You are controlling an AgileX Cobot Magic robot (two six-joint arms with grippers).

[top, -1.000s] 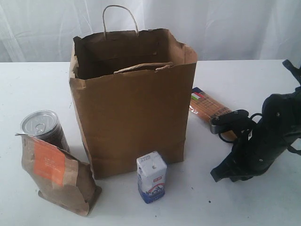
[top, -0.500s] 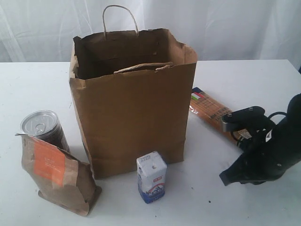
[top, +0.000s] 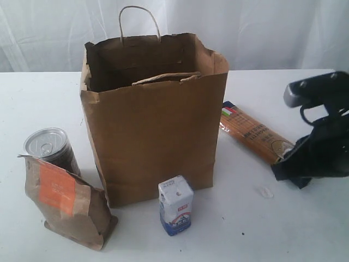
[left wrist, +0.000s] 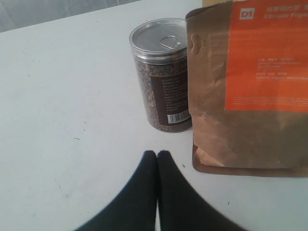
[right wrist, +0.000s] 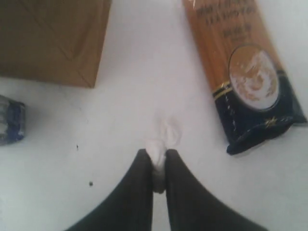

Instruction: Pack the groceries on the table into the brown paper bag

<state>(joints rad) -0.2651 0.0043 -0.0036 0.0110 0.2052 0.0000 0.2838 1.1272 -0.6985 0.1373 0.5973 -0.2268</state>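
Glossy film wraps the long spaghetti packet (top: 251,134), lying flat on the table (top: 43,98) beside the brown paper bag (top: 152,136): likely light, brittle, slippery, so the right gripper (right wrist: 156,153), clenched near it on a small, pale, clear-wrapped item, should pinch mid-length.

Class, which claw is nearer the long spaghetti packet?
Right. The right claw hangs by one end of the long spaghetti packet; the left claw is beyond the brown paper bag, by the silver-topped can.
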